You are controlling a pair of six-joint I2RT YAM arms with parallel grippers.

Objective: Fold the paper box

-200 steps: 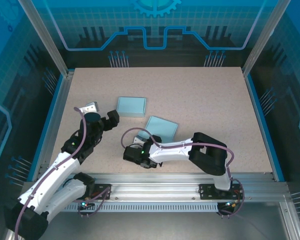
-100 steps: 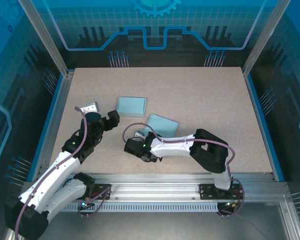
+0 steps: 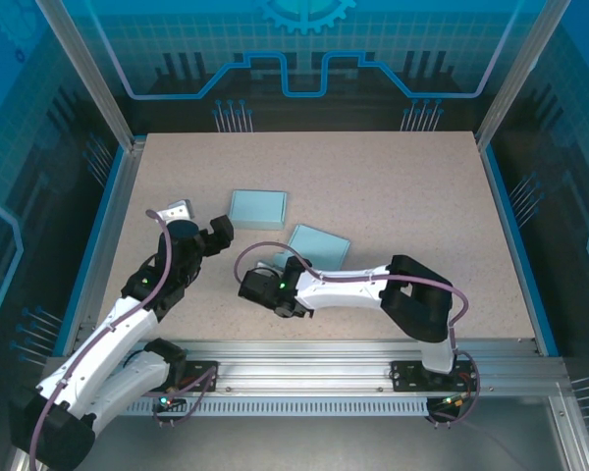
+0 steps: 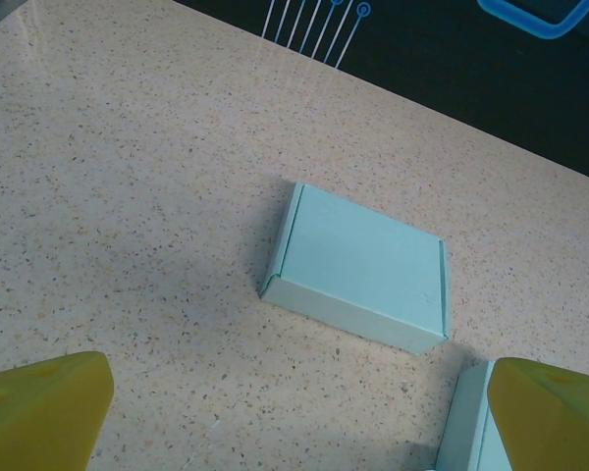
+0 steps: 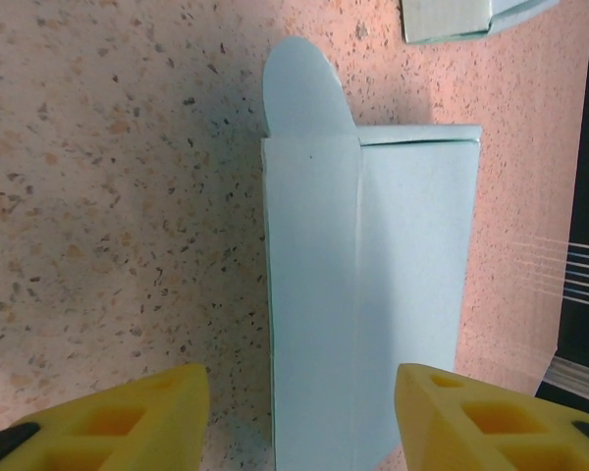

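- The closed paper box [image 4: 358, 267] lies flat on the desk [image 4: 128, 147]. Its lid is down all round, so nothing of its inside shows.
- The flapped paper box [image 5: 373, 285] is folded shut along its top. A rounded flap [image 5: 299, 88] sticks out flat on the desk at its 12 o'clock end, and its inside is hidden too.
- From above, the closed paper box sits at 11 o'clock of a nearer pale blue box [image 3: 319, 245], and the two do not touch. The nearer one is probably the flapped paper box, though the right arm hides its near corner.
- In the wrist view the flapped paper box lies directly under the right claw [image 5: 299, 392], running from 6 to 12 o'clock.
- The right claw is spread part way and pinches nothing. One yellow finger [image 5: 128, 422] stands over bare desk off the box's 9 o'clock edge. The other overlaps the box's 3 o'clock half.
- The closed paper box lies at 12 o'clock from the left claw [image 4: 299, 383], well apart from it. A corner of another pale blue box shows at 5 o'clock.
- The left claw is spread wide and holds nothing.
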